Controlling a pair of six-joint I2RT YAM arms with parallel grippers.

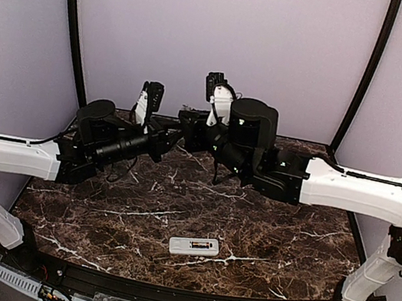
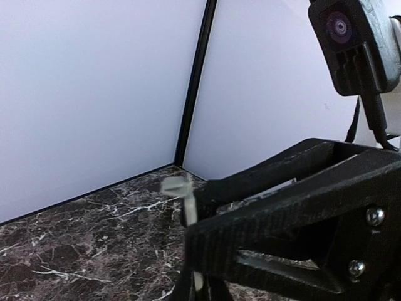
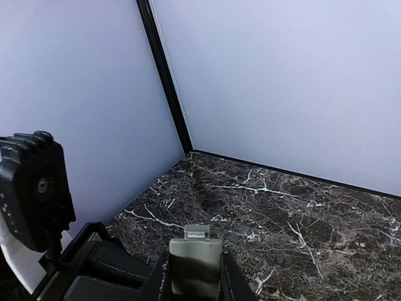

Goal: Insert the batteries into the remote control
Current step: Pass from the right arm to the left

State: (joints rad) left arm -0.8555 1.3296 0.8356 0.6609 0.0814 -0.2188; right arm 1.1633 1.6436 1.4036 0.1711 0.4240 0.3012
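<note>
The white remote control (image 1: 194, 246) lies back-up near the table's front edge. The batteries (image 1: 202, 243) show as dark shapes with orange marks in its open bay. Both grippers meet above the back middle of the table, far from the remote. My right gripper (image 3: 195, 279) is shut on the long edges of a small grey cover piece (image 3: 195, 254), whose clip end points away. In the left wrist view the cover (image 2: 188, 202) shows edge-on, and my left gripper (image 2: 199, 287) is shut on its thin lower edge. The right gripper's black body (image 2: 282, 213) crosses that view.
Pale enclosure walls meet in a black-framed corner (image 3: 164, 75) just beyond the grippers. Dark marble tabletop (image 1: 135, 217) lies between the arms and the remote. The left wrist camera (image 3: 34, 188) sits close beside the right gripper.
</note>
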